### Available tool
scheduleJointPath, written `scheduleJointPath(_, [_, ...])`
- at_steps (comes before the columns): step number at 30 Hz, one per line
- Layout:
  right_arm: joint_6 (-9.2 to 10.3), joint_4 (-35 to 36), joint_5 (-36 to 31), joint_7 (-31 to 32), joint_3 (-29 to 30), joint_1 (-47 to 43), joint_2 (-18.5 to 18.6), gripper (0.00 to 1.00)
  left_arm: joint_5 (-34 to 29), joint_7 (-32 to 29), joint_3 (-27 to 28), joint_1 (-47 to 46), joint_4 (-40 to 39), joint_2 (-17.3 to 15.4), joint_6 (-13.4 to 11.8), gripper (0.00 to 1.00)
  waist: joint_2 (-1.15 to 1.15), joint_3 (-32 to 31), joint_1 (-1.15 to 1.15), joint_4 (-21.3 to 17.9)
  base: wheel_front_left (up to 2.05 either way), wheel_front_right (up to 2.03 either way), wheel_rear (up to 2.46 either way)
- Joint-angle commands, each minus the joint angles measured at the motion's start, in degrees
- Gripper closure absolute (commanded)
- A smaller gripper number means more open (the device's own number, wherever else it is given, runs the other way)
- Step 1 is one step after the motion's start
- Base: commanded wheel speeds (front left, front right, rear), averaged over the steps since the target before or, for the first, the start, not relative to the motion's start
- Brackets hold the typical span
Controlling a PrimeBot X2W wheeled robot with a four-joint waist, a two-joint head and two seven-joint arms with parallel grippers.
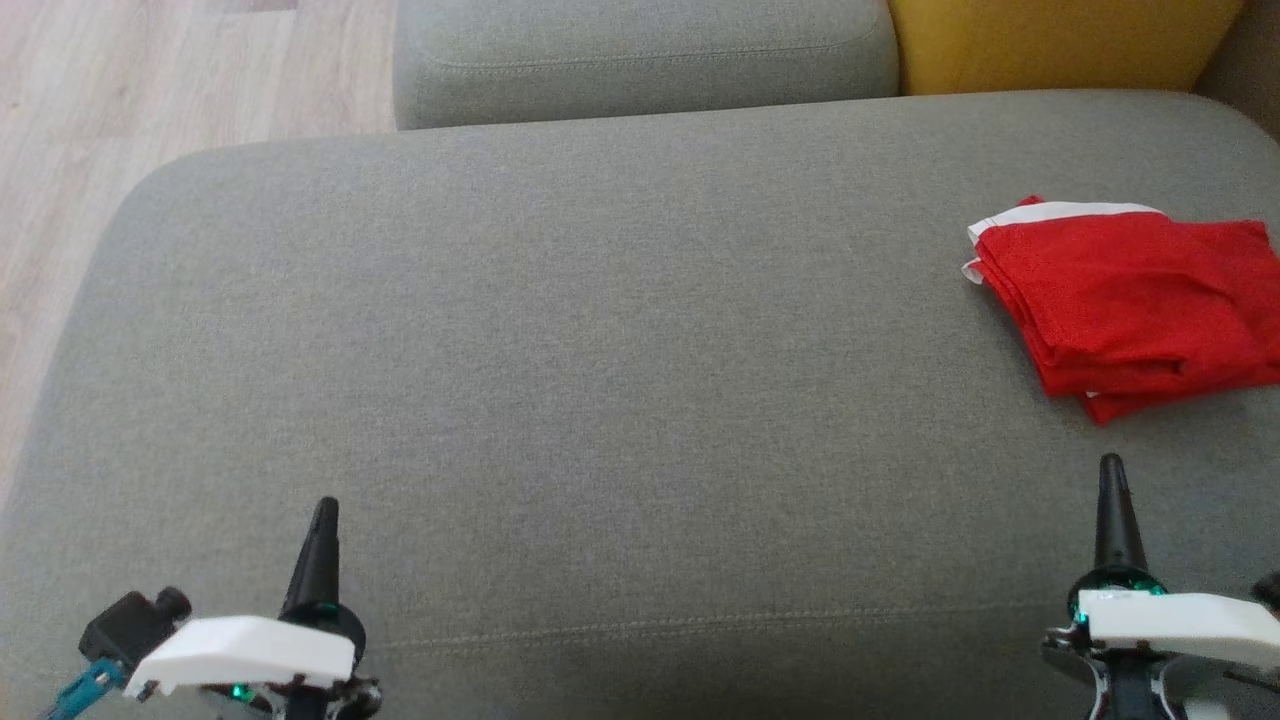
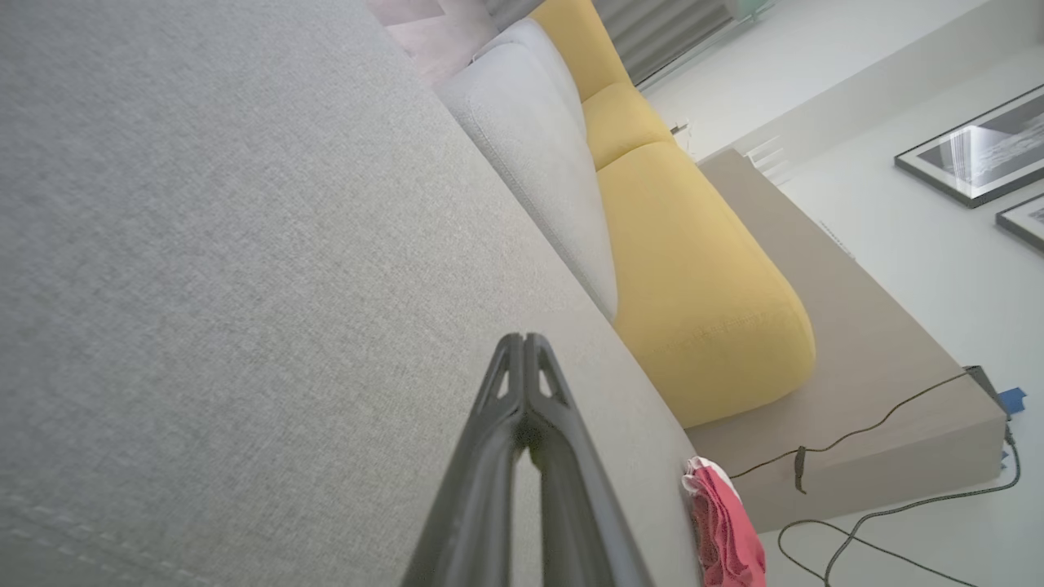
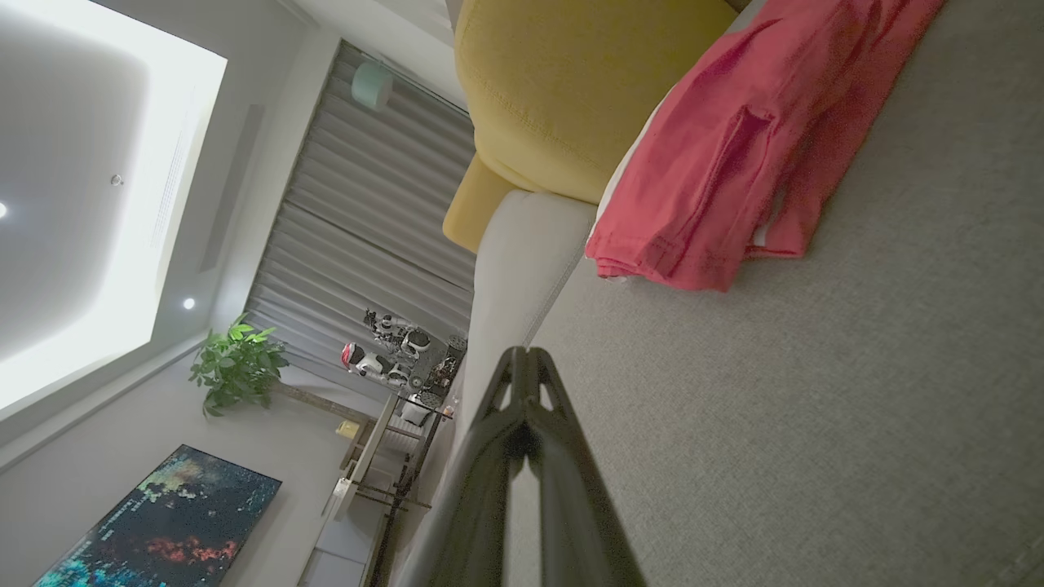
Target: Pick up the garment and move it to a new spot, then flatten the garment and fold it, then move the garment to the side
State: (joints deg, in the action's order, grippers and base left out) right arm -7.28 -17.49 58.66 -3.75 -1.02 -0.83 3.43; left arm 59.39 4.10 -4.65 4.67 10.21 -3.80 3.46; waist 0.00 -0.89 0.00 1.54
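Toward the right edge of the wide grey sofa seat [image 1: 600,350] lies the red garment [image 1: 1130,290], folded into a compact stack of layers with a strip of white trim along its far side; part of it runs past the right edge of the head view. That tidy shape, and its spot off to one side rather than in the middle, suggest the folding is done and the garment has been set aside, so the task looks close to finished. Both arms sit low at the near edge of the seat, well apart from each other: the left hand [image 1: 325,515] at the lower left, the right hand [image 1: 1110,470] at the lower right, near the garment but not touching it. Each hand has its two dark fingers pressed together into a single point with nothing between them, which reads as a resting pose, not a reach. Behind the seat are a second grey cushion [image 1: 640,50] and a yellow cushion [image 1: 1050,40], with pale wooden floor [image 1: 150,80] at the left.
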Motion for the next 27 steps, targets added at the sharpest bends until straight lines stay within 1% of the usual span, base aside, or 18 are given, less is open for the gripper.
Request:
scheduleJointPath(1, [-0.13,2.2,2.1,0.4,-0.3,2.9,1.1,1.0,1.9,-0.3,1.9,-3.6,-1.4,-1.0,0.6,1.0,0.0,0.0,0.0,0.0,0.0,0.0,0.0])
scheduleJointPath(27, [-0.17,2.9,19.9,4.8,2.8,5.0,1.0,1.0,19.6,-4.7,5.5,-7.4,1.3,-1.0,2.4,1.0,0.0,0.6,0.0,-0.8,0.0,0.0,0.0])
